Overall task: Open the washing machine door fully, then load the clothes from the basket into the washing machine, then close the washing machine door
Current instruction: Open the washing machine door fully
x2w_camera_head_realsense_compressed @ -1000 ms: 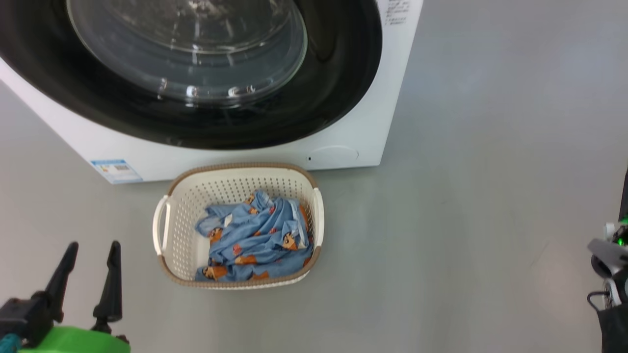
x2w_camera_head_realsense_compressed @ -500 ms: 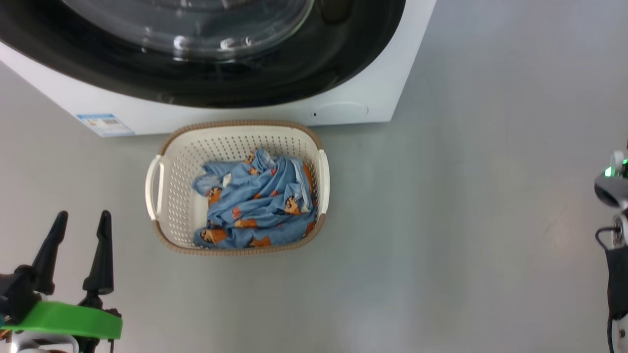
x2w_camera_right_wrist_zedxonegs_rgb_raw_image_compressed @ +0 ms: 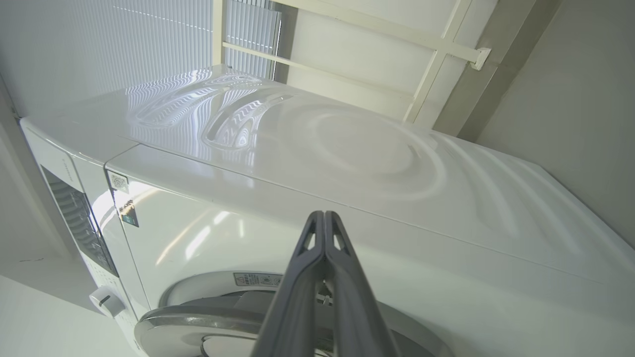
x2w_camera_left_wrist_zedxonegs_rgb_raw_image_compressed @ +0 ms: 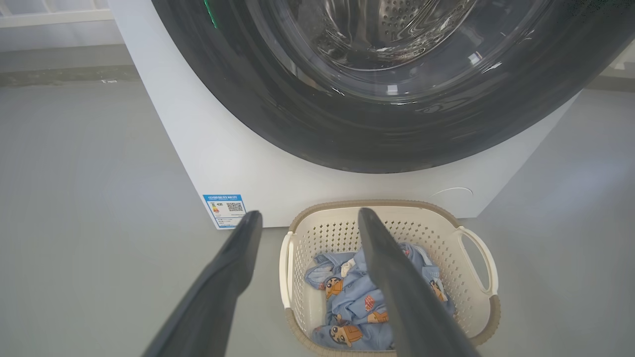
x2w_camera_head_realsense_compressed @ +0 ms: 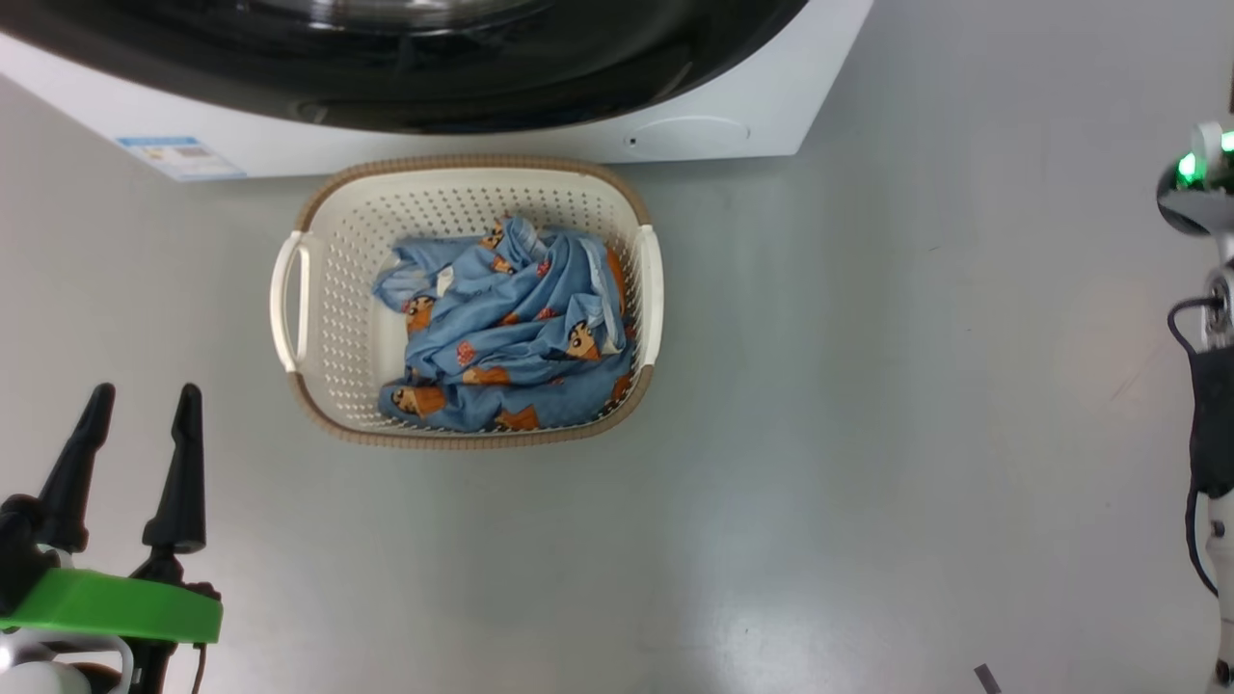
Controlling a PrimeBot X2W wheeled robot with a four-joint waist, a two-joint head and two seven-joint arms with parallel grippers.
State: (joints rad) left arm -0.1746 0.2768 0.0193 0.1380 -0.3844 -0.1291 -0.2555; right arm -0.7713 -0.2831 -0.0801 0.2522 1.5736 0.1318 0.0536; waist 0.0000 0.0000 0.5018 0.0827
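Observation:
The cream basket (x2w_camera_head_realsense_compressed: pixel 289 289) with a brown rim stands on the floor just before the washing machine (x2w_camera_head_realsense_compressed: pixel 733 125). The light blue clothes (x2w_camera_head_realsense_compressed: pixel 511 328) with orange figures lie heaped in it. The black-rimmed washing machine door (x2w_camera_left_wrist_zedxonegs_rgb_raw_image_compressed: pixel 347 139) stands slightly ajar from the front, and the steel drum shows through its glass. My left gripper (x2w_camera_head_realsense_compressed: pixel 145 395) hovers open and empty, left of the basket and nearer to me. In the left wrist view my left gripper (x2w_camera_left_wrist_zedxonegs_rgb_raw_image_compressed: pixel 308 215) points at the basket (x2w_camera_left_wrist_zedxonegs_rgb_raw_image_compressed: pixel 476 238) and the clothes (x2w_camera_left_wrist_zedxonegs_rgb_raw_image_compressed: pixel 347 302). My right gripper (x2w_camera_right_wrist_zedxonegs_rgb_raw_image_compressed: pixel 323 214) is shut on nothing, aimed at the washing machine (x2w_camera_right_wrist_zedxonegs_rgb_raw_image_compressed: pixel 347 148) high up.
Grey floor (x2w_camera_head_realsense_compressed: pixel 868 434) spreads wide to the right of and in front of the basket. Part of my right arm (x2w_camera_head_realsense_compressed: pixel 1195 183), with a green light and a cable, stands at the right edge. A blue label (x2w_camera_left_wrist_zedxonegs_rgb_raw_image_compressed: pixel 224 210) marks the machine's lower left corner.
The head camera has tilted down, so the basket and the machine slid up the picture. The right arm at the edge rose more than the scene. Both grippers kept their states.

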